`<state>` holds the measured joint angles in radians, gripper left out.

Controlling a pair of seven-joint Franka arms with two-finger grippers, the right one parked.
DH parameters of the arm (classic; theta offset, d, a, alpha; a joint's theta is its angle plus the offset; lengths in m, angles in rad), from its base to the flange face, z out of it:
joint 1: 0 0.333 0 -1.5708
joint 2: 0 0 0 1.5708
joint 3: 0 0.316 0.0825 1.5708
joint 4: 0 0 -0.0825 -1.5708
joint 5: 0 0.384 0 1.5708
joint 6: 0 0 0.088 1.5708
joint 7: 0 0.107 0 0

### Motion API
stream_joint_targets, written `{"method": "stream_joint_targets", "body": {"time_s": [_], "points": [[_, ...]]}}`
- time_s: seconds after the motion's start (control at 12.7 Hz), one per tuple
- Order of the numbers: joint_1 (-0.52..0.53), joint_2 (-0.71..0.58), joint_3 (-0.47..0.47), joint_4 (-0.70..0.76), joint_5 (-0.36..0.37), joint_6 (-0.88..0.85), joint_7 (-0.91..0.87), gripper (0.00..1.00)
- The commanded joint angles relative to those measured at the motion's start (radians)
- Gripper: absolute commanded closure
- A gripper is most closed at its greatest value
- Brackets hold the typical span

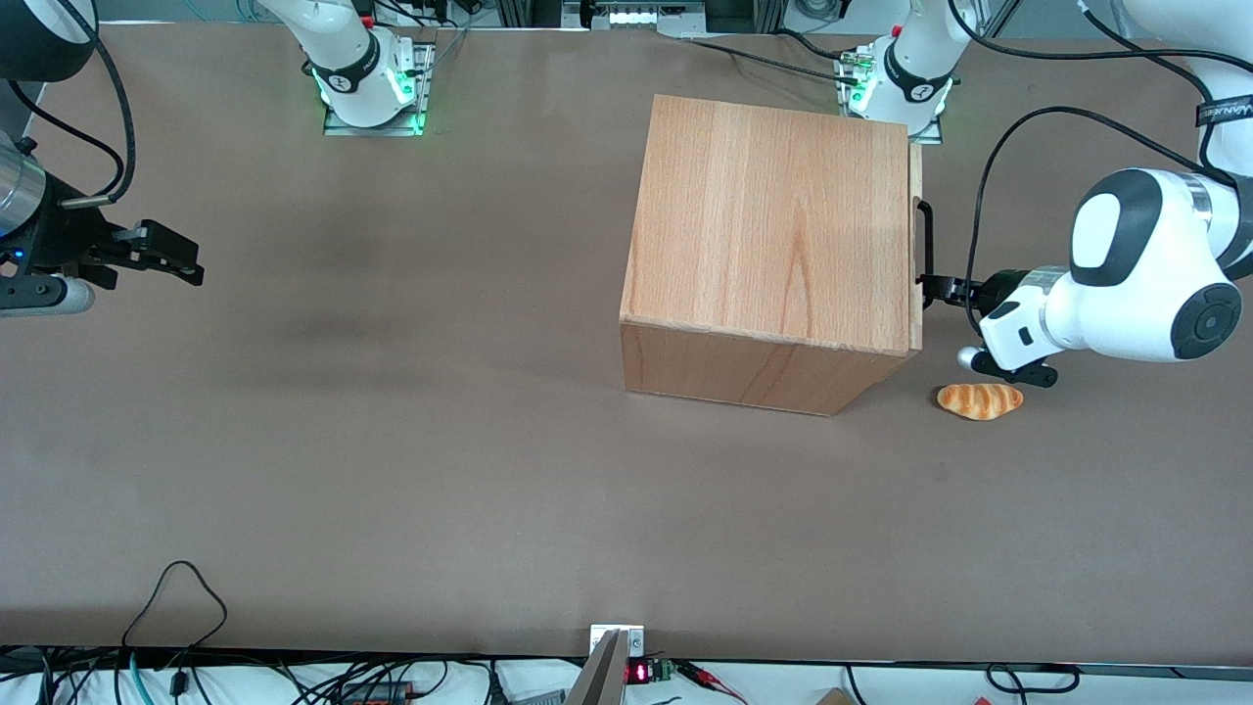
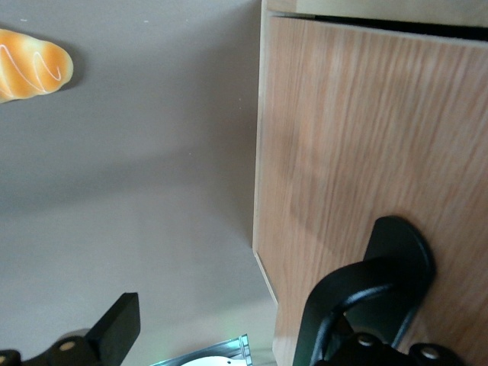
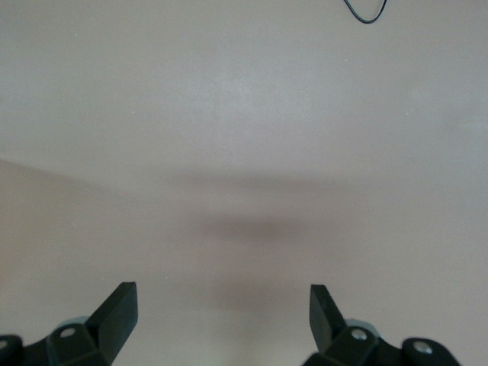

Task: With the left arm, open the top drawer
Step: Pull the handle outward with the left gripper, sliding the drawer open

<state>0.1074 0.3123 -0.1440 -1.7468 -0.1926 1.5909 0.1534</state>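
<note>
Just end effector at top drawer handle; fingers spread.

This is a robotics lab: white robot arms bolted to metal base plates lit green stand on a wide brown-covered bench, with tangled black cables and small electronics with a red display along its edge.

Front view: high overhead, looks down on the whole tabletop. Left wrist view: close, faces the top drawer front past the tool; shares drawer and bread roll with the front view. Right wrist view: close, sees bare tabletop.
</note>
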Motion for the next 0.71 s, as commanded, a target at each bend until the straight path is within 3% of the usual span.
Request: {"method": "stream_joint_targets", "body": {"time_s": [0.0, 0.63], "points": [[0.032, 0.008, 0.004, -0.028, 0.012, 0.067, 0.011, 0.00], [0.159, 0.025, 0.003, 0.004, 0.044, 0.077, 0.012, 0.00]]}}
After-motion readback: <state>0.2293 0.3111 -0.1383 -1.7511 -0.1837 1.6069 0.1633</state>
